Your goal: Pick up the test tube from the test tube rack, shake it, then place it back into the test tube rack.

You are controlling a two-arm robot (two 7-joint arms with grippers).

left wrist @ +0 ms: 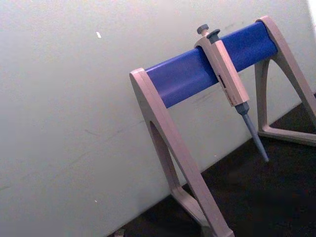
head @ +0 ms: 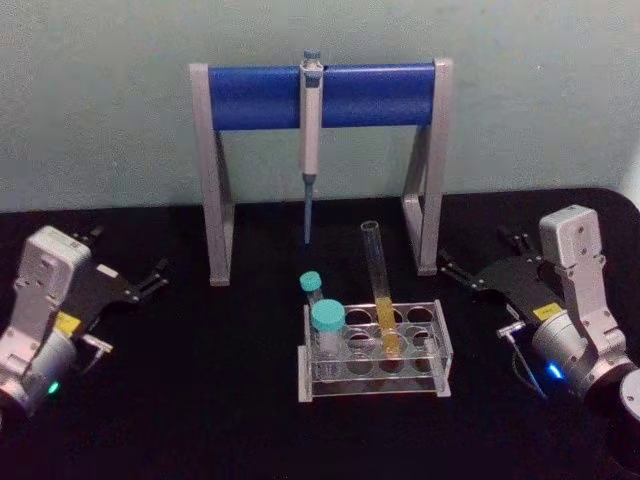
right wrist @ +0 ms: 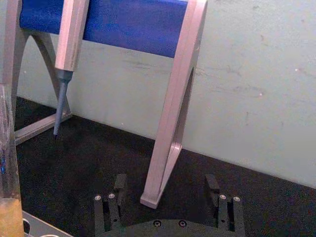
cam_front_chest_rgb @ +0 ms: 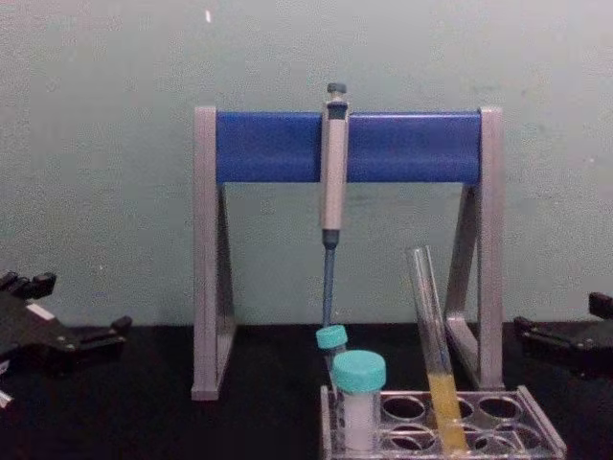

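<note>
Test tube [head: 380, 290] leans in test tube rack [head: 441, 345], ungrasped, left of wide-open right gripper [head: 455, 272]; left gripper [head: 150, 279] open, idle

Pale green wall [head: 100, 100] (black tabletop [head: 200, 400])

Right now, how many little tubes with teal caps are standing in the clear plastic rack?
2. The larger teal-capped tube stands at the front left of the clear plastic rack; the smaller teal-capped tube stands just behind it, partly hidden in the chest view.
</note>
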